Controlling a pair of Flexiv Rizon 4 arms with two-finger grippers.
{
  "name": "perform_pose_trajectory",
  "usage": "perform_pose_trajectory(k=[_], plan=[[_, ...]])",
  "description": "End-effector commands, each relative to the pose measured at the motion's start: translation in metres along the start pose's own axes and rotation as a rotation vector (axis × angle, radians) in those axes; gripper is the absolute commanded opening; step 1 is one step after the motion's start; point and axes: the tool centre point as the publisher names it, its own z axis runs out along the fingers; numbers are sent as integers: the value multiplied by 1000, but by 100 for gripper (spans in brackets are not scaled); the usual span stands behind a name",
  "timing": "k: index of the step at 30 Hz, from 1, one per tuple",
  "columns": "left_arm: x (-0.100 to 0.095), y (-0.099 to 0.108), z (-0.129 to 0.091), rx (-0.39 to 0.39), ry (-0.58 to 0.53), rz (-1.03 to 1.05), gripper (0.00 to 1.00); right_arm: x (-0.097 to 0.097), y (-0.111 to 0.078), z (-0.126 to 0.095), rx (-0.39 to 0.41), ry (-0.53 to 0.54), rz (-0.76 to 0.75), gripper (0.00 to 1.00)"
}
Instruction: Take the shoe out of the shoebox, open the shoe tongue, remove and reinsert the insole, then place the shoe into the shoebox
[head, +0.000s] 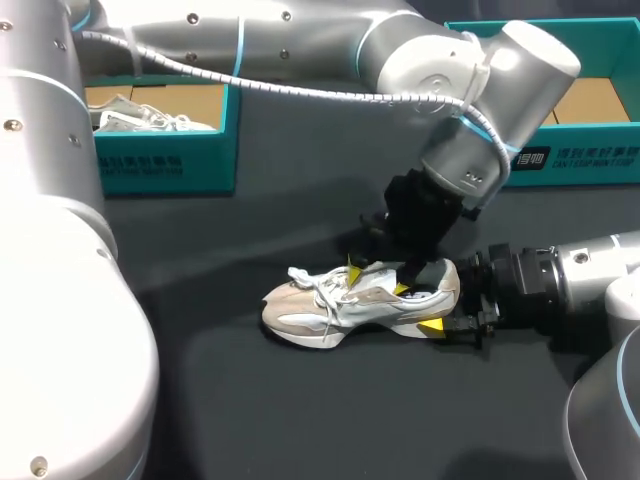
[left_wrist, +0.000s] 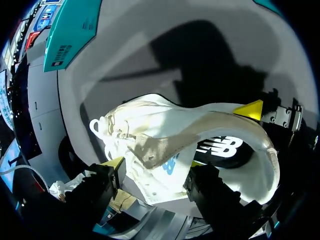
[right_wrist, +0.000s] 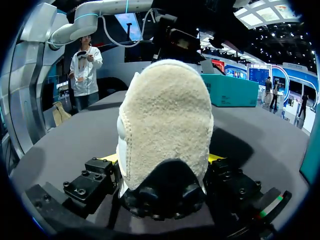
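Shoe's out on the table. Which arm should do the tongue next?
Left, probably. The left gripper is right over the shoe opening by the laces; the right gripper is shut on the heel from behind, best used as the anchor.

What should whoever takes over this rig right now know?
Right gripper: shut on the shoe at its heel, on the table.
Left gripper: at the tongue; grip unclear.
Done: shoe is out of the shoebox.
Left: open the tongue, take the insole (seemingly in place inside) out and put it back, then box the shoe.
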Motion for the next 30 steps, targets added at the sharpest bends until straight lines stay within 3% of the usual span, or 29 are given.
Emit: perform_pose_trajectory(k=[1,5,9,10,12,20,30], plan=[[8,-4,-5,-8,-29,10,49,0,-1,-2,4,-1,1,0],[10,-4,-6,-1,-39,14,41,0,-1,-2,4,-1,1,0],[6,-1,-8,7,-40,22,23,0,-1,-2,4,-1,1,0],[4,0,-8,11,-39,26,12,0,-1,-2,4,-1,1,0],[0,3,-8,18,-35,31,0,0,-1,-2,4,-1,1,0],[-25,8,-5,32,56,33,0,0,-1,-2,4,-1,1,0],[-66,8,-10,87,281,-17,0,0,-1,-2,4,-1,1,0]])
